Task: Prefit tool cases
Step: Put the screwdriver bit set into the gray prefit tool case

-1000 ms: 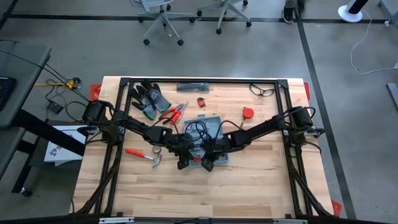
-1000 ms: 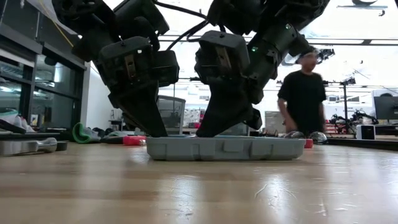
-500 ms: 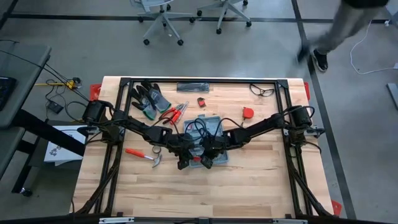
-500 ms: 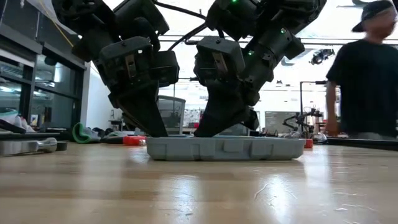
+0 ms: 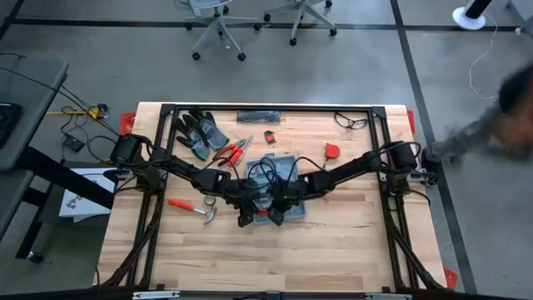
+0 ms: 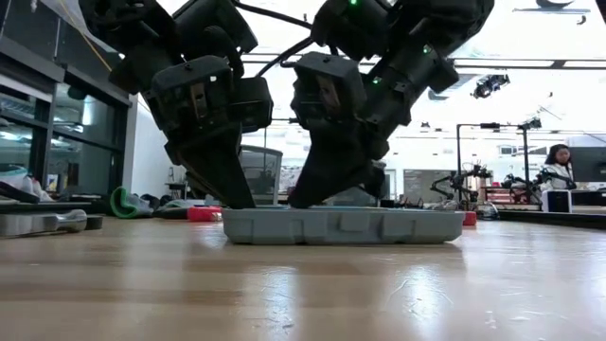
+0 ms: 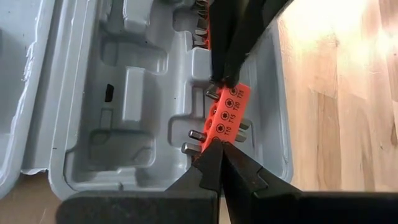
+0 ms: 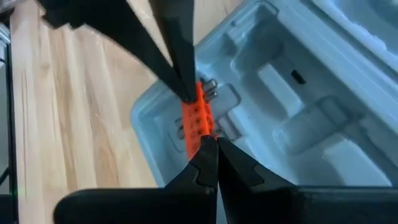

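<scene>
Case: tool case [image 5: 281, 177] open, centre of frame, partly hidden by arms.
Left tool [image 7: 219, 142]: clenched, tip at orange bit holder [image 7: 227, 112].
Right tool [image 8: 209, 138]: clenched, tip at its other end.
Person: blurry, right edge.

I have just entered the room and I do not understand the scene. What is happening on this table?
Both arms work over an open blue-grey tool case in the middle of the table. The left gripper and the right gripper are shut, each tip at one end of an orange bit holder that sits in a recess near the case's edge. A hammer, pliers and gloves lie beside it.
</scene>
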